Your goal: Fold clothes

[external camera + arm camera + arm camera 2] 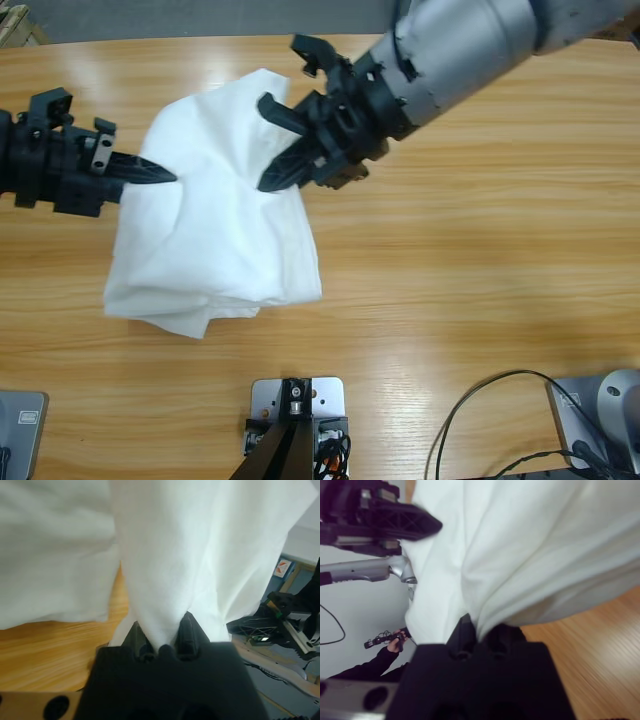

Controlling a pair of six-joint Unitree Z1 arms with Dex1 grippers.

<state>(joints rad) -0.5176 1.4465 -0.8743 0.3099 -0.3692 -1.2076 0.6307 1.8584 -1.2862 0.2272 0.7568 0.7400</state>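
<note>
A white T-shirt (210, 240) lies bunched on the left half of the wooden table (480, 250), its upper part pulled up into a peak. My left gripper (170, 176) comes in from the left edge and is shut on the shirt's left side. In the left wrist view the cloth (200, 555) runs down between the jaws of that gripper (162, 640). My right gripper (260, 142) reaches down from the upper right, jaws closed, with a fold of the shirt between them. The right wrist view shows the cloth (530, 555) draped over that gripper (482, 635), and the left gripper (395, 520) beyond it.
Bare wood stretches right of the shirt and along the front. A black cable (470, 410) loops at the bottom right. In the right wrist view a person's hand (395, 642) in a dark sleeve holds a small black device beyond the table.
</note>
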